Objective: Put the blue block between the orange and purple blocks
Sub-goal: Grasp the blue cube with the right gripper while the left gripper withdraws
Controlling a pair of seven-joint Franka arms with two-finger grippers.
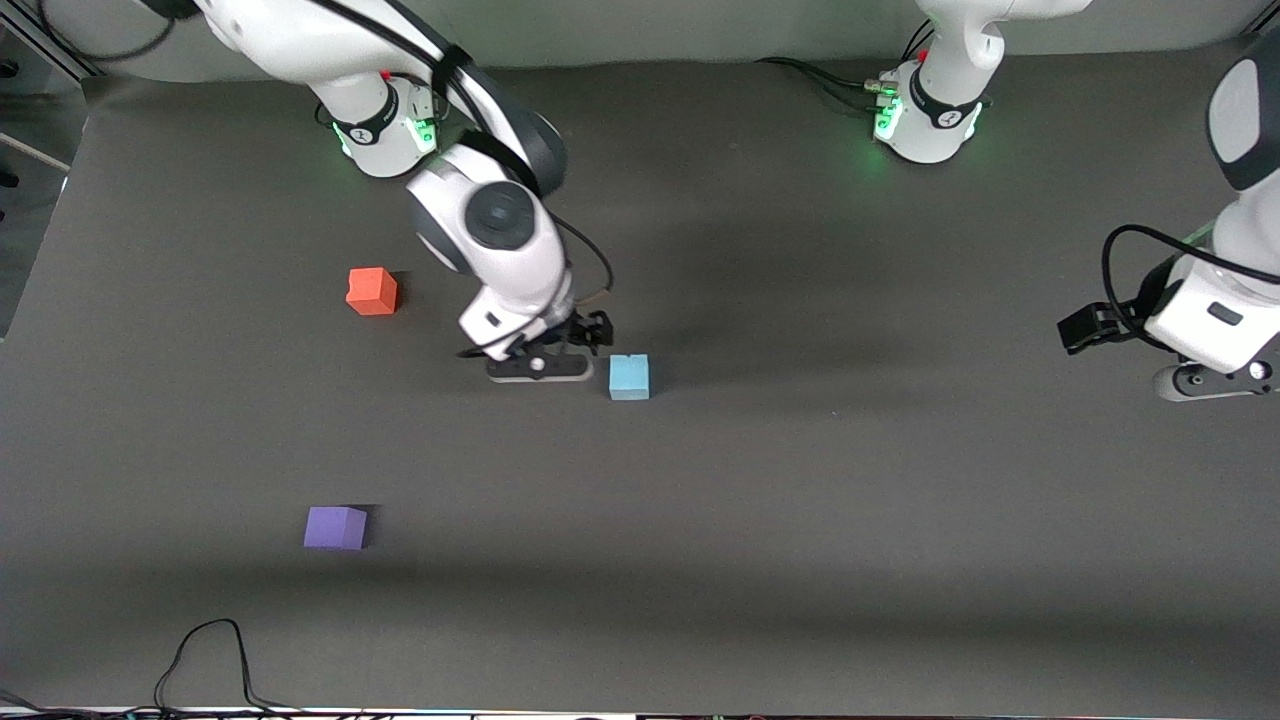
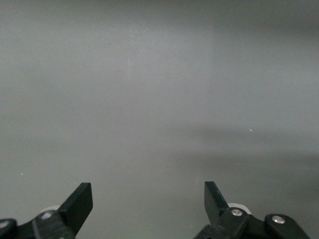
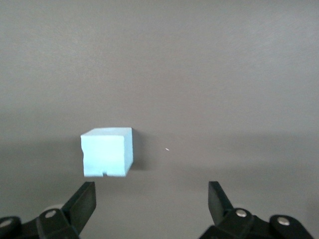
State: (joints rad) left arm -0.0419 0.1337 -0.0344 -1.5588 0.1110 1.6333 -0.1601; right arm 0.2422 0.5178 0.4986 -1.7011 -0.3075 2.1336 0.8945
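Front view: the right gripper (image 1: pixel 545 358) hangs high over the dark table (image 1: pixel 800 480), fingers spread and holding nothing, with the blue block (image 1: pixel 629 377) just beside it toward the left arm's end and not touching. From that gripper the orange block (image 1: pixel 372 291) lies toward the right arm's end, the purple block (image 1: pixel 336 527) nearer the camera. The left gripper (image 1: pixel 1085 328) waits, released, well apart over bare table
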